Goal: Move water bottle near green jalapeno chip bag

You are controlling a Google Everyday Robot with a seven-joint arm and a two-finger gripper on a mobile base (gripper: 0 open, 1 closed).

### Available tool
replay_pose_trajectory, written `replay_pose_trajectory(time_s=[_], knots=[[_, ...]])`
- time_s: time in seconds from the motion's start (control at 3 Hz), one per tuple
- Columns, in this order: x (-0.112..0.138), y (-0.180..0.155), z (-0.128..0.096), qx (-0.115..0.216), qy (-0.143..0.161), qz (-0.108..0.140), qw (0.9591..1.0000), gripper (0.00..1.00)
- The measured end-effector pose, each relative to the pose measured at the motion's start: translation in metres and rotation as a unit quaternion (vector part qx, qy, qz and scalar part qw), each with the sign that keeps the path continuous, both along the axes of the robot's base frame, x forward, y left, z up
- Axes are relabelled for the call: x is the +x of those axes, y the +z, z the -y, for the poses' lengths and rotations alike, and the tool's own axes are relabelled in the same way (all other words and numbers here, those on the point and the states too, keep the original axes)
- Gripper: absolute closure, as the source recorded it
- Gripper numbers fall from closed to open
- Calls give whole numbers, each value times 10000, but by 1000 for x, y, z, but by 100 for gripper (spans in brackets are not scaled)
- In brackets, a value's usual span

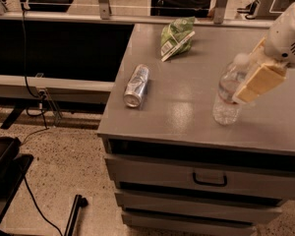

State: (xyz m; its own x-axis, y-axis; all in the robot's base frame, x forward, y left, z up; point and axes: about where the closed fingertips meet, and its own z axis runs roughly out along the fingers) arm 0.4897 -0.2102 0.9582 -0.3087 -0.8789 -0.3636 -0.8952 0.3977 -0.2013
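While against one tool point(242, 86), one water bottle point(225, 109); one can point(136, 85), one chip bag point(176, 37)

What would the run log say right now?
gripper: at water bottle | green jalapeno chip bag: far edge, apart | can: lying, left

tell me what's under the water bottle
Only the grey cabinet top; the water bottle stands upright on it. The gripper, at the bottle's right in view, covers part of its side.
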Motion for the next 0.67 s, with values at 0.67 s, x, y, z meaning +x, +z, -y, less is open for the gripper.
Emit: replay_pose_trajectory(time_s=[0.67], knots=[[1,-1,-2,-1,17,8,10000,85]])
